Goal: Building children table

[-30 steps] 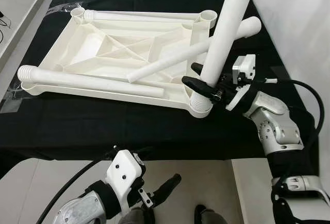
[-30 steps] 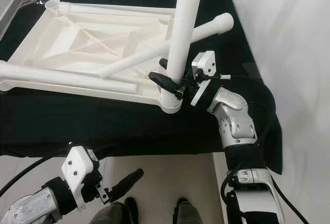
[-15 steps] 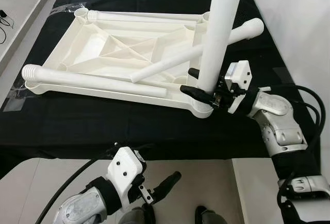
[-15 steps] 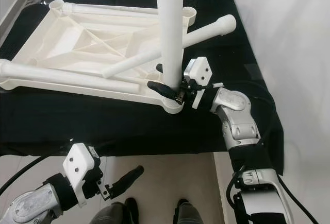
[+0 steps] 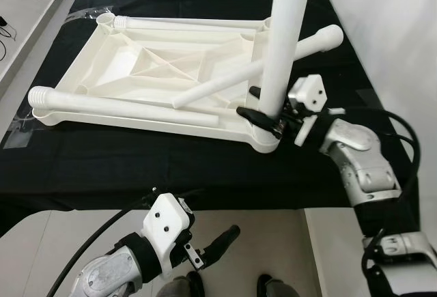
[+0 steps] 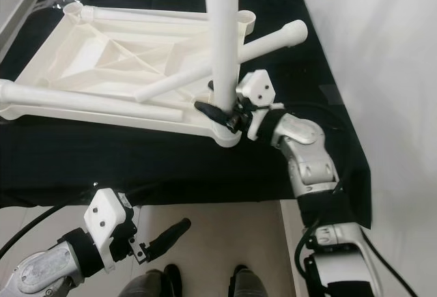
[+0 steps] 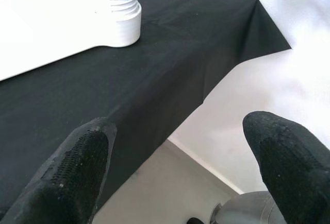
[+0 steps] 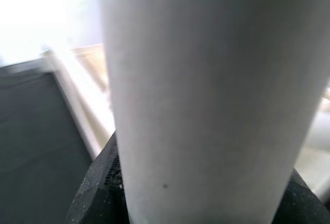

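Note:
A white plastic table top (image 5: 136,72) lies upside down on the black cloth. A white leg (image 5: 285,31) stands upright in its near right corner socket (image 5: 265,140), and my right gripper (image 5: 263,106) is shut on the leg just above the socket. The leg (image 8: 201,95) sits between the black fingers in the right wrist view. Three more legs lie on the top: one (image 5: 116,106) along the near edge, one (image 5: 184,21) along the far edge, one (image 5: 259,66) diagonally across. My left gripper (image 5: 215,246) hangs open below the table's front edge, its fingers (image 7: 77,167) spread with nothing between them.
The black cloth (image 5: 136,167) covers a table whose front edge runs across the lower part of the eye views. A white wall (image 5: 389,24) stands close on the right. Light floor (image 5: 41,242) and dark shoes (image 5: 270,287) show below.
The upright leg has gone from leaning right to nearly vertical in the corner socket. My right gripper turned with it, still shut on it. My left arm barely moved.

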Controlling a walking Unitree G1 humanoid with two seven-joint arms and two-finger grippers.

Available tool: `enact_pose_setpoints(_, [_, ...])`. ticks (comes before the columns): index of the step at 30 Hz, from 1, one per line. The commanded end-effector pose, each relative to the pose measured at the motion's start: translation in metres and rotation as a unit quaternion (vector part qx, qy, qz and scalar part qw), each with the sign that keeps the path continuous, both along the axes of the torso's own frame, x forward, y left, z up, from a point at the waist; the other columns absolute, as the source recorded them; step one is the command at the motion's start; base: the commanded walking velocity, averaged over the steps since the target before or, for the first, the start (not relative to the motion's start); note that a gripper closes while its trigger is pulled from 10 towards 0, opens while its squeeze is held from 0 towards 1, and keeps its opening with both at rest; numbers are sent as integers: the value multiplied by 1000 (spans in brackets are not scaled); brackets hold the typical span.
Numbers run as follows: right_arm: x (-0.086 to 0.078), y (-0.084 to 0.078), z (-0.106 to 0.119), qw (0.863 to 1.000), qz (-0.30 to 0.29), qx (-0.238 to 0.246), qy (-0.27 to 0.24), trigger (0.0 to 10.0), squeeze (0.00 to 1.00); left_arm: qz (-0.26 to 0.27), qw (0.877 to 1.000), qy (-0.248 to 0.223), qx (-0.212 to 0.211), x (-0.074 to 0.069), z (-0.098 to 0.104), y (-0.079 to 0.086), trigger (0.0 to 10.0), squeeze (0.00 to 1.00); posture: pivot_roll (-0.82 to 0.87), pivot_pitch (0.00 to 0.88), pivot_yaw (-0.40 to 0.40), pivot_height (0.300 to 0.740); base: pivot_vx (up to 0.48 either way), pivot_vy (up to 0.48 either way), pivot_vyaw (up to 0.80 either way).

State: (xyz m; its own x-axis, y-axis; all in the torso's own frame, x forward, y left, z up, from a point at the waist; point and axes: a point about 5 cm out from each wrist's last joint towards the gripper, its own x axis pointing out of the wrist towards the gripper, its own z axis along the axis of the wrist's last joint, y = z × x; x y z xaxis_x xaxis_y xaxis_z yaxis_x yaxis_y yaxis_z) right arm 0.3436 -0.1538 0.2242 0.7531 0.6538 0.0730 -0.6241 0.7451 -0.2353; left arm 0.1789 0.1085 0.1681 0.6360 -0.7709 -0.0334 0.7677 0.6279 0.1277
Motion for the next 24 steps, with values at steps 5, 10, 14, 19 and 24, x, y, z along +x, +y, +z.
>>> enact_pose_setpoints(5, [-10,-18,-59,980,-147,-15,130,10000,0,2,1000,11,1,-1,-5,0,10000,0,52,307,55,740,0,0,0])
enact_pose_setpoints(10, [-10,-19,-58,972,-200,-5,122,10000,0,2,1000,11,1,0,-6,0,10000,0,50,300,53,740,0,0,0])
enact_pose_setpoints(14, [-14,-20,-59,960,-248,-34,122,10000,0,3,1000,10,2,0,-6,0,10000,0,49,298,49,740,0,0,0])
enact_pose_setpoints(19, [-26,-15,-59,941,-308,-56,126,10000,0,5,1000,9,2,1,-6,0,10000,0,46,298,49,740,0,0,0])
enact_pose_setpoints(24, [-35,-9,-64,923,-352,-47,152,10000,0,5,1000,8,2,1,-6,1,10000,0,44,296,47,740,0,0,0])
